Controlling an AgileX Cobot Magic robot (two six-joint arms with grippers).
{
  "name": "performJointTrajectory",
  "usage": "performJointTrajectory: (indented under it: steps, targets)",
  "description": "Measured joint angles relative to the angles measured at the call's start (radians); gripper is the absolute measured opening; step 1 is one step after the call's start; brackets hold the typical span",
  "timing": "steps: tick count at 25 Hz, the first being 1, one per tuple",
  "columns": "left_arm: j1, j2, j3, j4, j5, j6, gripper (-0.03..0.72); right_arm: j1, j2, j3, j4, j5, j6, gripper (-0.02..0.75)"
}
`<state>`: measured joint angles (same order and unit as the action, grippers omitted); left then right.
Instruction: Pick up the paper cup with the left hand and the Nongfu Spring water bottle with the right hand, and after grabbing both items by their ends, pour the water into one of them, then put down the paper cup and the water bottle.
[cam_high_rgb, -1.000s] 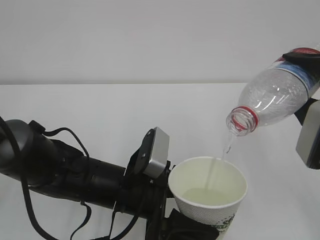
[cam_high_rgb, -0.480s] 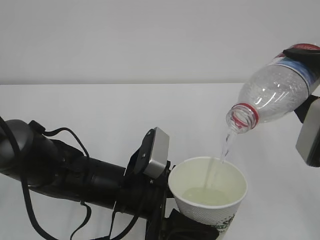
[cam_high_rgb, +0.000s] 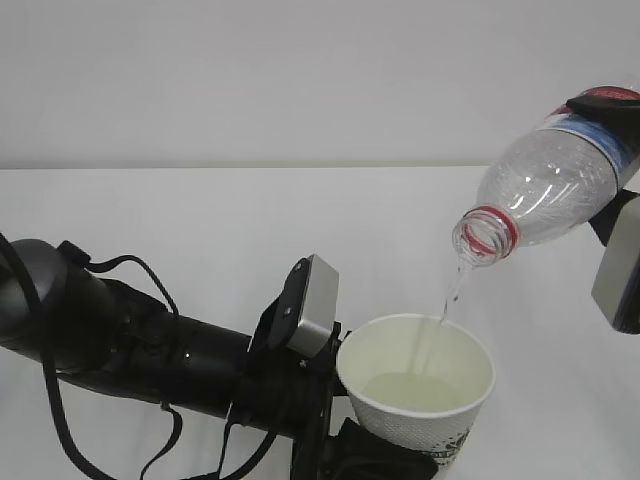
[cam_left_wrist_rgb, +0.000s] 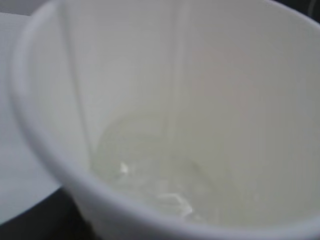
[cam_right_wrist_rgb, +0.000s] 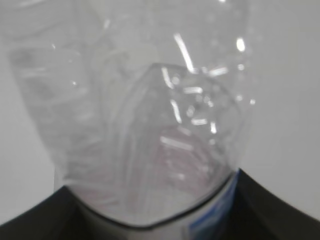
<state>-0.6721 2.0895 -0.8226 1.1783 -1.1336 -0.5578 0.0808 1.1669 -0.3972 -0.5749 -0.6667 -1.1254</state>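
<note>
Water (cam_high_rgb: 452, 292) falling in a thin stream from tilted bottle into held cup.

Only the exterior view shows the Nongfu Spring water bottle (cam_high_rgb: 545, 190) slanting, long axis running from upper right down-left, mouth lowest, above the paper cup (cam_high_rgb: 417, 388). The left wrist view looks inside the cup (cam_left_wrist_rgb: 165, 125), with water pooled at its bottom. The left hand (cam_high_rgb: 330, 445) grips the cup's base; the right hand (cam_high_rgb: 610, 170) clasps the bottle's far end (cam_right_wrist_rgb: 150, 115).

The exterior view looks down at a slant across the white table (cam_high_rgb: 250, 220). Each wrist view sits very close: left over the paper cup (cam_left_wrist_rgb: 165, 115), right against the Nongfu Spring water bottle (cam_right_wrist_rgb: 150, 115), both also seen outside.
</note>
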Motion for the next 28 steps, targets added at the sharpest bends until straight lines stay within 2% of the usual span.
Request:
performJointTrajectory:
  steps: [28]
  targets:
    - [0.000,0.000,0.000,0.002,0.002,0.000,0.510,0.000,0.000,0.000,0.002,0.000,-0.015,0.459]
